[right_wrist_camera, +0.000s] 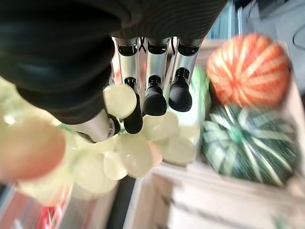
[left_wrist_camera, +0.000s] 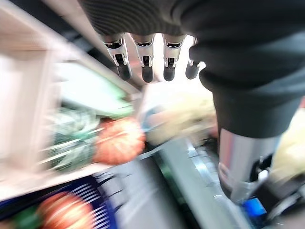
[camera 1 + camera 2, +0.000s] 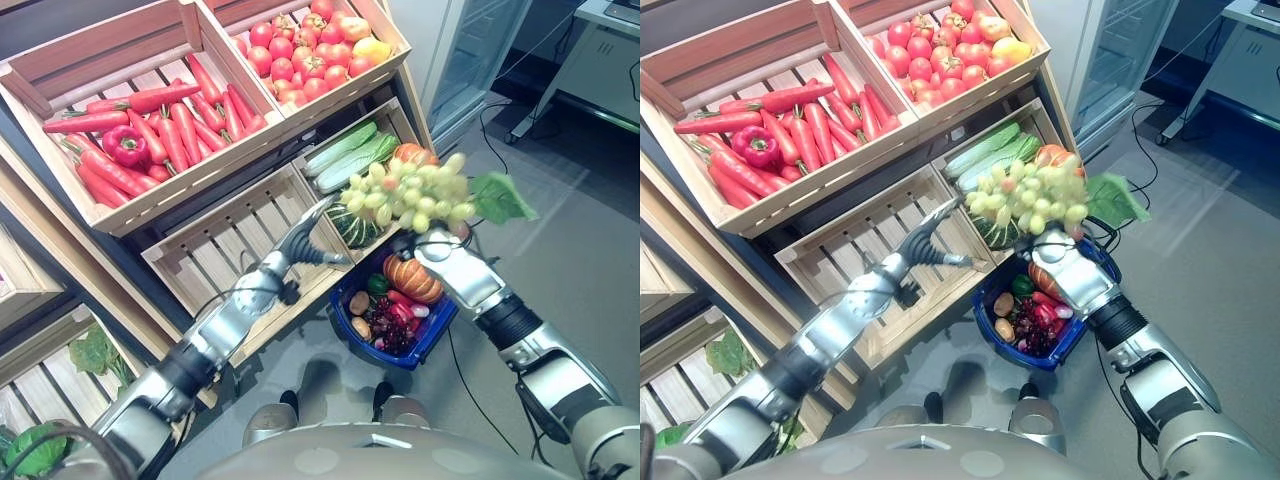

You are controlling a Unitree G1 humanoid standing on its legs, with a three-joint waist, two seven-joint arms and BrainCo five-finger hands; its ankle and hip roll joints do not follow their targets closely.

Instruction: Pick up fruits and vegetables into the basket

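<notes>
Grapes: green bunch [image 3: 405,192] with a leaf at one end, held up in the air by the right hand [image 3: 437,247], above the basket's far edge and in front of the lower crate of squash.
Right hand: fingers [image 1: 155,93] curled into the bunch, thumb against it from the other side; grapes hang around the fingertips in the right wrist view.
Basket: blue [image 3: 432,335], on the floor against the foot of the wooden stand, just below the grapes. Holds an orange pumpkin [image 3: 412,278], red chillies, a dark grape cluster, a green pepper and two brownish round items.
Left hand: [image 3: 308,238] fingers straight and together, holding nothing, hovering over the slatted lower-left crate [image 3: 225,245], pointing toward the squash.
Lower-right crate: striped green squash [image 3: 350,224], orange pumpkin [image 3: 412,154] partly behind the grapes, pale green leafy vegetables [image 3: 350,155].
Upper crates: long red chillies with one red pepper [image 3: 124,145] on the left; tomatoes [image 3: 300,55] plus a yellow pepper on the right.
Left wrist view: blurred; fingertips [image 2: 147,73] extended in a row, squash and pumpkin past them.
</notes>
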